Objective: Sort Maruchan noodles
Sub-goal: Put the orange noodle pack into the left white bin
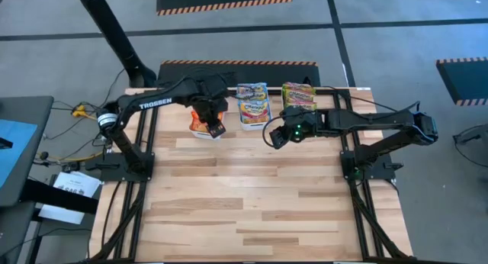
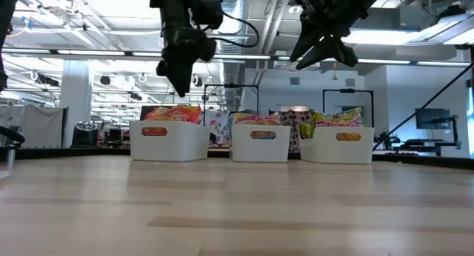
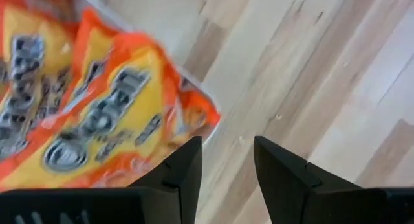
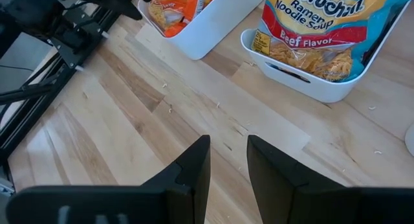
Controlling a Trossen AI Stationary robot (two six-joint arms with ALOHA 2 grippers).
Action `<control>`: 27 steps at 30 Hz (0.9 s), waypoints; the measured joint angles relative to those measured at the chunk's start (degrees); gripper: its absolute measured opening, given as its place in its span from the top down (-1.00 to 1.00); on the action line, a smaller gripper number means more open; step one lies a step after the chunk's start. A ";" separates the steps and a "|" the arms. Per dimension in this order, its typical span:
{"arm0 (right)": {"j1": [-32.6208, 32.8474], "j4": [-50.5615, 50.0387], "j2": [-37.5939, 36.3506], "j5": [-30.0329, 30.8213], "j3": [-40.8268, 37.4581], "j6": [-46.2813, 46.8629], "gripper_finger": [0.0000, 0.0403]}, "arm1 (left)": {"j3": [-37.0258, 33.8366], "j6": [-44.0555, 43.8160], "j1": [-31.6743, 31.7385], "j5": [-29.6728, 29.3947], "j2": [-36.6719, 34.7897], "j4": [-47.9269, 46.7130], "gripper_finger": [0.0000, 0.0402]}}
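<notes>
Three white bins stand in a row at the table's far edge. The left bin (image 2: 169,141) holds orange Maruchan packets (image 3: 97,101), the middle bin (image 4: 304,81) blue ones (image 4: 323,30), and the right bin (image 2: 337,145) green-pink ones (image 1: 299,92). My left gripper (image 3: 228,146) is open and empty, high above the near rim of the orange bin (image 1: 200,120). My right gripper (image 4: 229,146) is open and empty, raised over bare table just near of the middle and right bins; it also shows in the high view (image 1: 276,136).
The wooden table top (image 1: 259,203) stretches from the bins to the near edge. Both arm bases stand on black frames at the table's left (image 1: 130,165) and right (image 1: 366,169) sides. The room shows beyond the table.
</notes>
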 joint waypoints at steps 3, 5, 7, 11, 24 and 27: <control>0.00 -0.01 0.00 0.00 0.00 -0.02 0.37 | 0.02 -0.03 -1.02 -2.54 0.42 1.92 0.38; 0.00 -0.01 0.00 0.00 0.02 -0.02 0.37 | 0.02 -0.43 -0.93 -2.76 1.10 2.55 0.38; 0.00 0.00 0.00 0.00 0.00 -0.02 0.37 | 0.00 -0.14 -0.69 -2.73 2.04 1.68 0.38; 0.00 -0.04 0.00 -0.02 0.00 -0.02 0.37 | 0.00 0.91 -0.30 -2.80 4.69 0.63 0.38; 0.09 -0.66 0.00 -0.13 0.00 0.00 0.37 | -0.22 1.97 1.95 -3.28 9.30 1.50 0.38; 0.09 -0.88 0.00 -0.15 0.00 0.00 0.37 | -0.22 2.42 2.32 -2.75 10.68 1.68 0.38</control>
